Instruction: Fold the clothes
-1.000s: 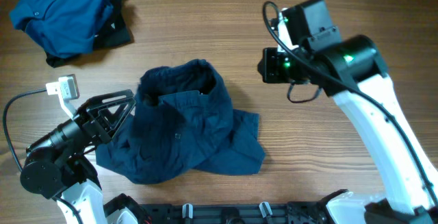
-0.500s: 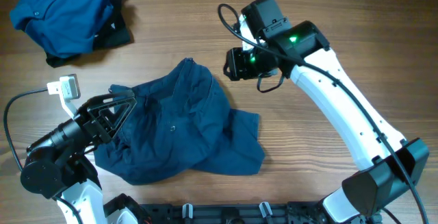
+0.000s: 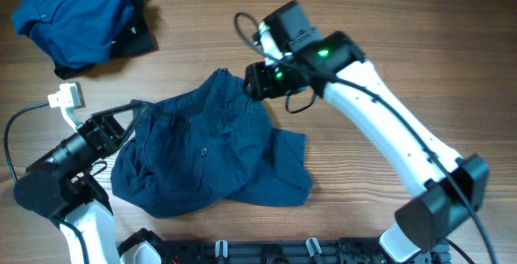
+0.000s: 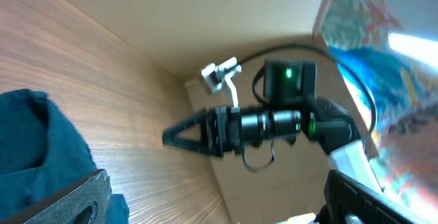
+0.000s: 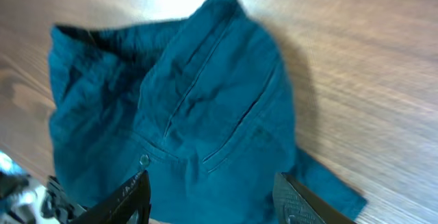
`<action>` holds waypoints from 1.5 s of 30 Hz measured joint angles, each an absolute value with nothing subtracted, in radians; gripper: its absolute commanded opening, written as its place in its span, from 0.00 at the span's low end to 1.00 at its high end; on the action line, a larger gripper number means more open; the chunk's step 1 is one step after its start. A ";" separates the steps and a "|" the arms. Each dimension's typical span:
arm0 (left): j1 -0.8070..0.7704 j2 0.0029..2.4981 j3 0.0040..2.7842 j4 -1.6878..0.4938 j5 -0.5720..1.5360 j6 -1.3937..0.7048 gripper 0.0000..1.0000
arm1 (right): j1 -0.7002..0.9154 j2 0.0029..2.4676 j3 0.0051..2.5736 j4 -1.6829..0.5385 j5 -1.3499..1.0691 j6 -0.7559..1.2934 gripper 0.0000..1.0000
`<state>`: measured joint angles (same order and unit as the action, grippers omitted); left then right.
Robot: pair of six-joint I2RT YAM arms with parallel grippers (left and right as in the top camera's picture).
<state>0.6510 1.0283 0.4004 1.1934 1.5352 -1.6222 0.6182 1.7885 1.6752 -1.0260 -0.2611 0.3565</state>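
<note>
Navy shorts [image 5: 198, 107] below parted right jaws

Wooden table [image 3: 202, 22] bears navy shorts [image 3: 202, 151], blue shirt [image 3: 73, 14].

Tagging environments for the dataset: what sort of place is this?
Probably a lab test bench, not a home: a left arm and right arm standing at a wood-grain table, with navy shorts and a blue shirt as practice pieces.

Nothing I can see carries writing, a brand or a number that can be read. The colourful printed board [image 4: 356, 18] at the right edge of the left wrist view is too blurred to make out. The small white camera on the left arm shows no legible mark.
</note>
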 measured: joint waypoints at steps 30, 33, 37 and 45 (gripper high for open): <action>0.710 1.324 0.406 1.193 1.532 -1.470 1.00 | 0.976 2.005 1.675 -0.974 0.276 0.446 0.58; 0.710 1.324 0.406 1.193 1.532 -1.469 1.00 | 0.989 2.005 1.675 -0.969 0.286 0.453 0.58; 0.710 1.324 0.406 1.194 1.532 -1.452 1.00 | 1.032 2.005 1.675 -0.944 0.293 0.454 0.61; 0.710 1.324 0.407 1.193 1.533 -1.444 1.00 | 1.071 2.005 1.675 -0.899 0.319 0.476 0.61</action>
